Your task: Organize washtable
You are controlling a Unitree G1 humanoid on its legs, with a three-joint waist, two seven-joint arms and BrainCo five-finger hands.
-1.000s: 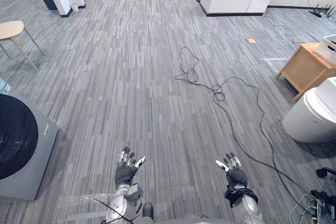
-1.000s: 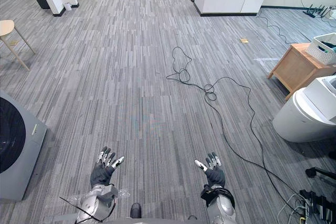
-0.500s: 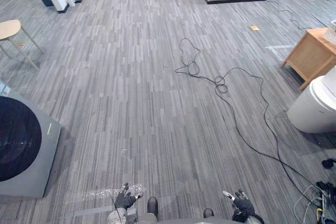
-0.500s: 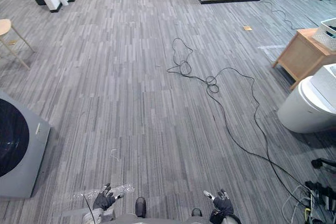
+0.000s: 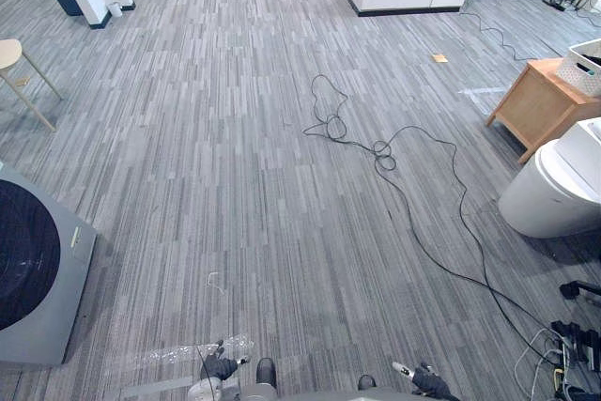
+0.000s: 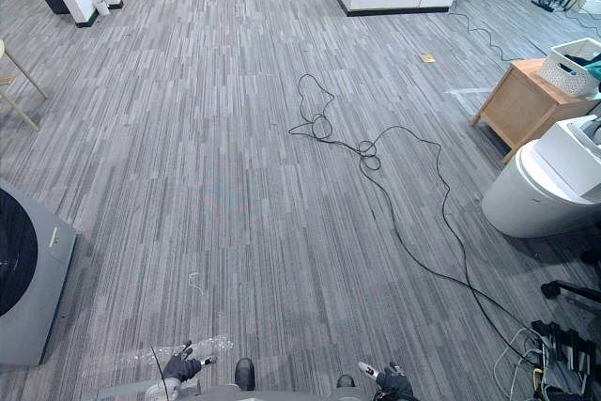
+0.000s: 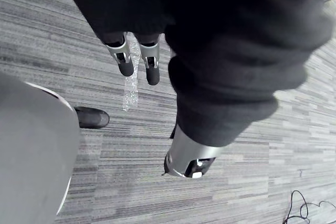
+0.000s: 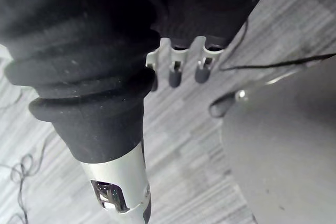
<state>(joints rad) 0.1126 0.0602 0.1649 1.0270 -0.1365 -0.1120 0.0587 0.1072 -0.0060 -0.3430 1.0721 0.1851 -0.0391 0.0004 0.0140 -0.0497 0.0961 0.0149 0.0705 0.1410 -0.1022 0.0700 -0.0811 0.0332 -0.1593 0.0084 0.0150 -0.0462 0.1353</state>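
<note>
Low at near edge: left hand [image 5: 222, 366] and right hand [image 5: 428, 383], fingers straight, loosely spread, holding nothing. Wooden table [image 5: 535, 108], probably the washtable, stands far right, well apart, basket [image 6: 575, 61] on top. Right hand is nearer; walking over likely comes first.

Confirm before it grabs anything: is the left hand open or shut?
Open: the left hand holds nothing; its fingers reach straight out over the floor.

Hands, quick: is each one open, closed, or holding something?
Left hand: open, holding nothing.
Right hand: open, holding nothing.
</note>
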